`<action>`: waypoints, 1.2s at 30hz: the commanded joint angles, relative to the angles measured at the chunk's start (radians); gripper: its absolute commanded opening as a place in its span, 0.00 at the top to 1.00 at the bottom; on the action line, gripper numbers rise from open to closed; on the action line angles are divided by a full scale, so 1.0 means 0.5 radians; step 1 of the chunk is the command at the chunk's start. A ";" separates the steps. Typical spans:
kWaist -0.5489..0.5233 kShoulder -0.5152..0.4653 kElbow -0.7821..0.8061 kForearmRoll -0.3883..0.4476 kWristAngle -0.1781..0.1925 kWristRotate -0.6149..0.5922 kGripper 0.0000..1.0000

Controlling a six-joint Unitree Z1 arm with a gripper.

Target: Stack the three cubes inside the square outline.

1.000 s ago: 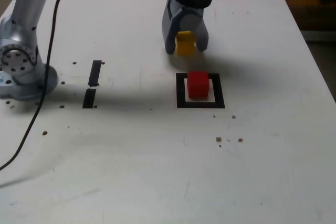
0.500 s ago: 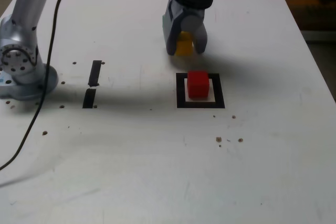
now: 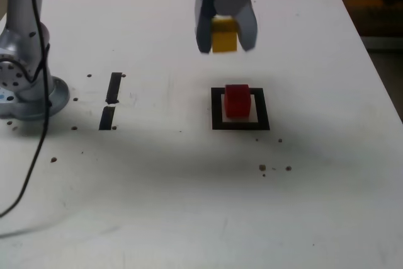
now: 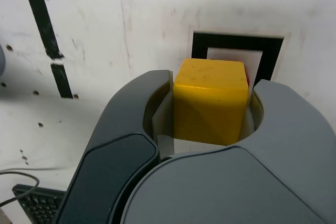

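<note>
The tool [image 4: 211, 103] is closed firmly on the yellow cube [image 4: 210, 100], lifted clear of the tabletop [image 3: 157, 187]. The red cube [image 3: 237, 101] sits inside the square outline [image 3: 217, 109] — next, likely, carry yellow above red, align, then lower gently.

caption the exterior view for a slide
Gripper holding the yellow cube, red cube inside the square outline

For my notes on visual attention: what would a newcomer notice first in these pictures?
Probably the glossy yellow cube, gripped in the grey pincer above the white table. Next, the small red cube inside the black square outline, near the exterior view's centre.
</note>
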 commanded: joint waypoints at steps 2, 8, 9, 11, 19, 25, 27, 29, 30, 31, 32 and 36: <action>-0.092 0.049 0.015 -0.021 -0.027 -0.062 0.65; -0.155 0.072 0.068 -0.078 -0.063 -0.113 0.65; -0.156 0.074 0.074 -0.086 -0.066 -0.114 0.65; -0.158 0.083 0.075 -0.098 -0.075 -0.114 0.65; -0.189 0.175 0.033 -0.125 -0.107 -0.117 0.65; -0.192 0.219 0.029 -0.161 -0.108 -0.117 0.65; -0.193 0.230 0.032 -0.171 -0.103 -0.117 0.65; -0.193 0.241 0.036 -0.181 -0.099 -0.117 0.65; -0.193 0.245 0.038 -0.188 -0.097 -0.117 0.65; -0.193 0.250 0.038 -0.195 -0.096 -0.117 0.65; -0.193 0.254 0.039 -0.202 -0.094 -0.116 0.65; -0.193 0.266 0.043 -0.231 -0.081 -0.114 0.64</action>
